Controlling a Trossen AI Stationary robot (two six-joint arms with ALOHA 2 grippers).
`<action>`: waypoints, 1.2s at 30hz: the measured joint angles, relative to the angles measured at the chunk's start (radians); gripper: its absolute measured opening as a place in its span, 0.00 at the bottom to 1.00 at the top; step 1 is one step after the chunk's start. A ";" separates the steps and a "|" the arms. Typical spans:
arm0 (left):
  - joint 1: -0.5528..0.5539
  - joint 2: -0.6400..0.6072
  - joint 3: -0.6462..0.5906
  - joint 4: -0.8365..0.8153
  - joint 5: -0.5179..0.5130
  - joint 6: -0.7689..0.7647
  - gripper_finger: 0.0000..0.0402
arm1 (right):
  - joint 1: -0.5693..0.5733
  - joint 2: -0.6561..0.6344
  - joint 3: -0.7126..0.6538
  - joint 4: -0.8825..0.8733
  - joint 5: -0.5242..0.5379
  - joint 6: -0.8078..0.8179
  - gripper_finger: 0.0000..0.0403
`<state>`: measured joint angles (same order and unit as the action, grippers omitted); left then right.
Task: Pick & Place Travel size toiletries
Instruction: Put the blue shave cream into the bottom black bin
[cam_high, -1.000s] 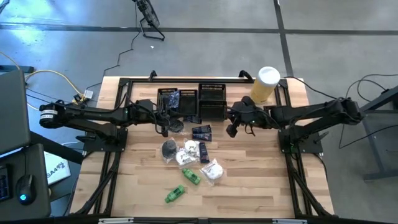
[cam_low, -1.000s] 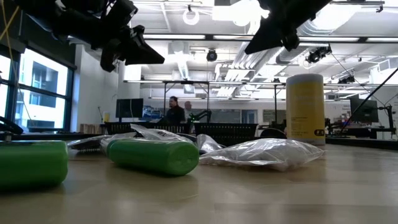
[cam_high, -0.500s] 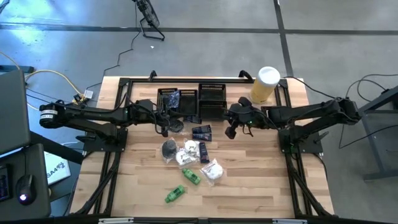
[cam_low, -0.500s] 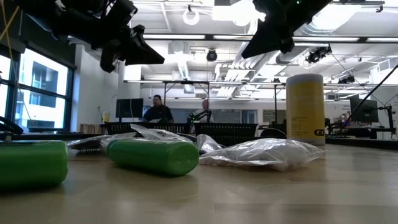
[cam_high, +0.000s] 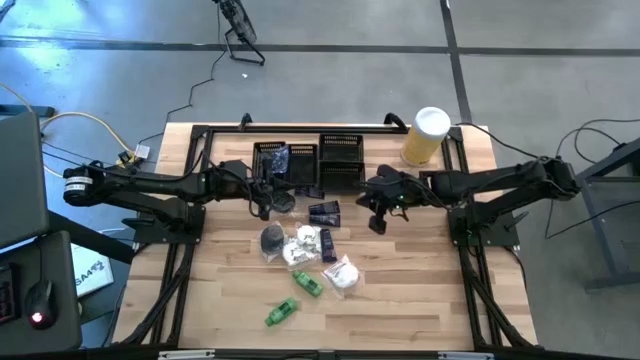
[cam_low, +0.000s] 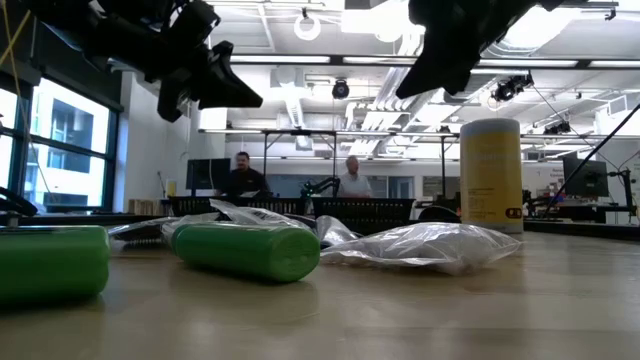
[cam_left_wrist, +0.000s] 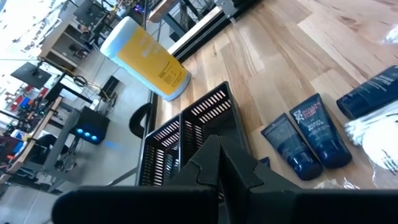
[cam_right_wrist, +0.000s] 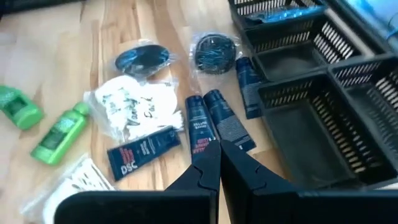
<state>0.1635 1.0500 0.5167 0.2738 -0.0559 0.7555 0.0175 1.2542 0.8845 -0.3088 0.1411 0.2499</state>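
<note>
Toiletries (cam_high: 305, 245) scattered on the wooden table (cam_high: 420, 290), mid-table, just in front of the black mesh trays (cam_high: 310, 165). Two green tubes (cam_high: 283, 311) nearest the front edge, apart from the rest; white crinkly sachets (cam_high: 341, 276) and a white packet (cam_right_wrist: 134, 106) bunched in the middle; two navy tubes (cam_right_wrist: 208, 121) side by side beside a dark flat packet (cam_right_wrist: 142, 149); round black pieces in clear wrap (cam_right_wrist: 214, 51) closer to the trays. One blue-and-dark item lying inside the left tray (cam_high: 277, 157).

Left gripper (cam_high: 262, 205) raised above the table at the left edge of the pile, just in front of the left tray; fingers (cam_left_wrist: 214, 165) pressed tight together, grasping nothing, touching nothing.

Right gripper (cam_high: 379, 222) raised to the right of the pile, near the navy tubes, in front of the right tray; fingers (cam_right_wrist: 214, 168) likewise clenched tip to tip, empty, clear of every item.

Yellow cylinder with white lid (cam_high: 424, 135) upright at the far right corner of the table, well apart from the pile. Two people visible far back in the room in the low view (cam_low: 240, 172).
</note>
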 joint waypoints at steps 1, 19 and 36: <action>0.000 0.000 0.000 -0.002 0.000 0.000 0.00 | -0.001 0.002 0.000 -0.003 -0.015 0.011 0.00; 0.000 0.000 0.000 -0.015 -0.006 0.000 0.00 | 0.000 0.029 -0.001 0.097 -0.005 0.014 0.00; 0.000 0.000 0.000 -0.014 -0.007 -0.001 0.00 | -0.061 0.029 -0.001 0.112 -0.267 0.302 0.31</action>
<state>0.1635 1.0500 0.5163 0.2596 -0.0628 0.7544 -0.0435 1.2831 0.8837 -0.1973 -0.1258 0.5519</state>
